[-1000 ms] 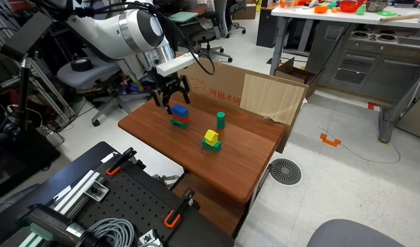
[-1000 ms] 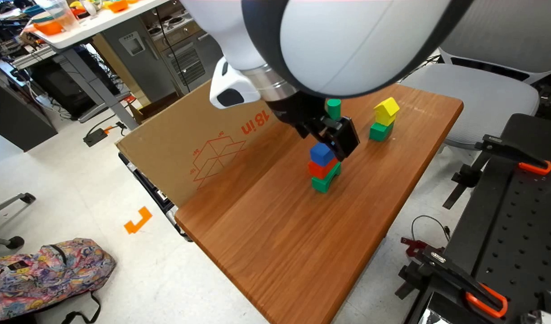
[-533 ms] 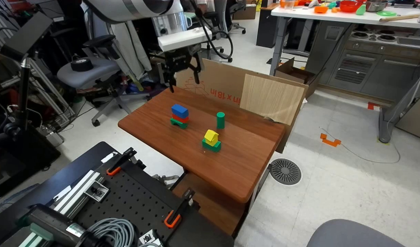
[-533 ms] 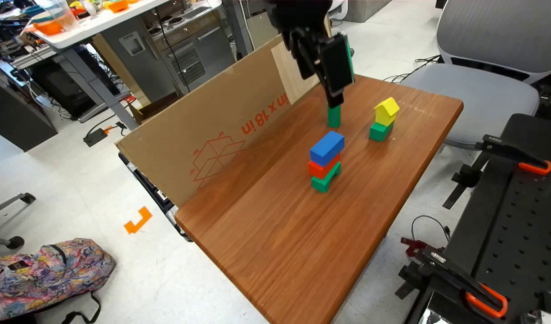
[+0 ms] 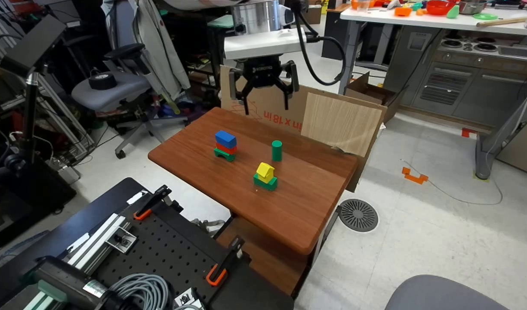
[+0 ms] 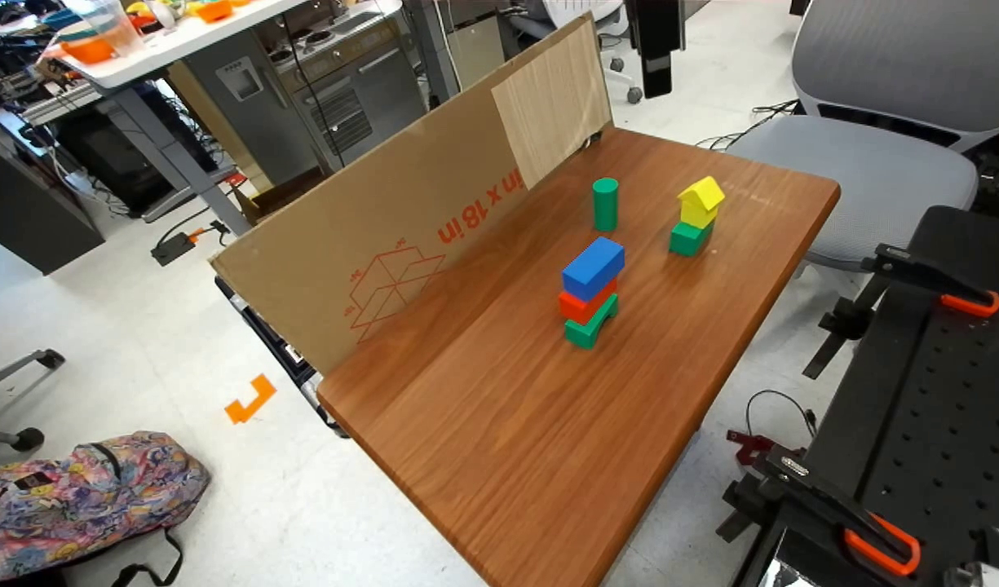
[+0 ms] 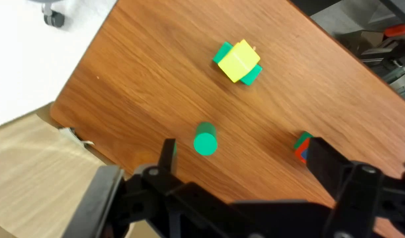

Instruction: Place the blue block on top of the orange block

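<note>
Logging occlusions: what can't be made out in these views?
In an exterior view: most of the pincer, cut off by the top edge.
Wrist view: most of the blue block and orange block, behind a pincer finger.
Wrist view: speck beside yellow block, too small to identify.

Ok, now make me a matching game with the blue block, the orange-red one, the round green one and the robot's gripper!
1. blue block
2. orange-red block
3. green cylinder
4. gripper

A. standing alone on the wooden table
B. sandwiched between the green arch and another block
C. open, holding nothing
D. topmost in a three-block stack

Pairs: 1-D, 2-B, 3-A, 4-C
</note>
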